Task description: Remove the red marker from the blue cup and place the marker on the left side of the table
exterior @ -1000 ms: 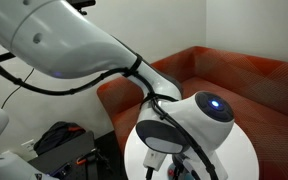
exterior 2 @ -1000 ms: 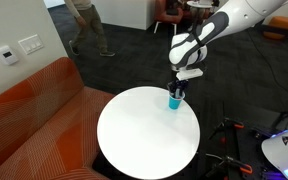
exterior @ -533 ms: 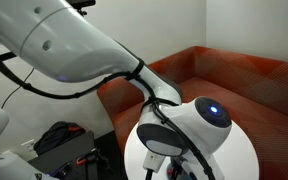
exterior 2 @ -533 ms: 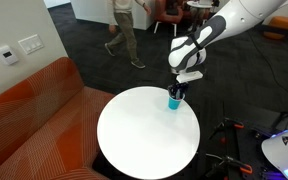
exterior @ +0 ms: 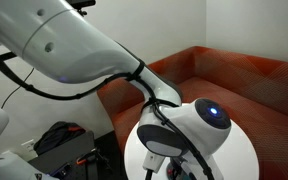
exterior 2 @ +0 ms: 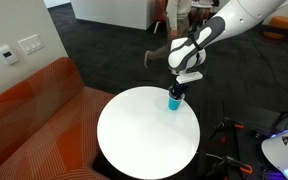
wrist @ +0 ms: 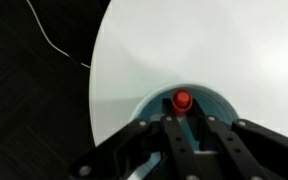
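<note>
The blue cup point(exterior 2: 174, 101) stands on the white round table point(exterior 2: 134, 140) near its far edge. In the wrist view the cup's rim point(wrist: 144, 100) shows from above, with the red marker's point(wrist: 182, 99) end standing up inside it. My gripper point(exterior 2: 177, 90) points down at a slight tilt into the cup. In the wrist view its fingers point(wrist: 188, 118) are drawn close together around the marker, which is still inside the cup. In an exterior view the arm hides the cup and marker, and only part of the table point(exterior: 246, 152) shows.
A red-orange sofa point(exterior 2: 34, 120) point(exterior: 234, 75) curves around the table's near side and also shows behind the arm. A dark carpeted floor lies beyond the table. A person walks in the background. A thin white cable point(wrist: 54, 45) lies on the floor.
The arm has moved down a little and my gripper has closed on the marker. The cup and marker have kept their positions. The person in the background has walked to the right.
</note>
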Action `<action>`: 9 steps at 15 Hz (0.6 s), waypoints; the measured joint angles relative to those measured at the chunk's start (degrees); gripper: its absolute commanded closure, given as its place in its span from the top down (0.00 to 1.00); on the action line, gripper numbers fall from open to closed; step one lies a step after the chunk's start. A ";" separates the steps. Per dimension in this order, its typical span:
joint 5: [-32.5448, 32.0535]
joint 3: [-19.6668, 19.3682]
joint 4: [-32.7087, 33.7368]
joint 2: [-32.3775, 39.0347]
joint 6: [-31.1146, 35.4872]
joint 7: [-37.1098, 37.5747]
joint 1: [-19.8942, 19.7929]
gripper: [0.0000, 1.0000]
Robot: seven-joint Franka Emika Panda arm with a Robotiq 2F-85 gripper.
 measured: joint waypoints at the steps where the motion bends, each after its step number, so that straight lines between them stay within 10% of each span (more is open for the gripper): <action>1: 0.00 -0.06 0.00 -0.03 -0.01 0.00 -0.09 0.05; 9: -0.67 -1.47 -0.40 -3.70 -2.97 -0.04 -0.65 0.05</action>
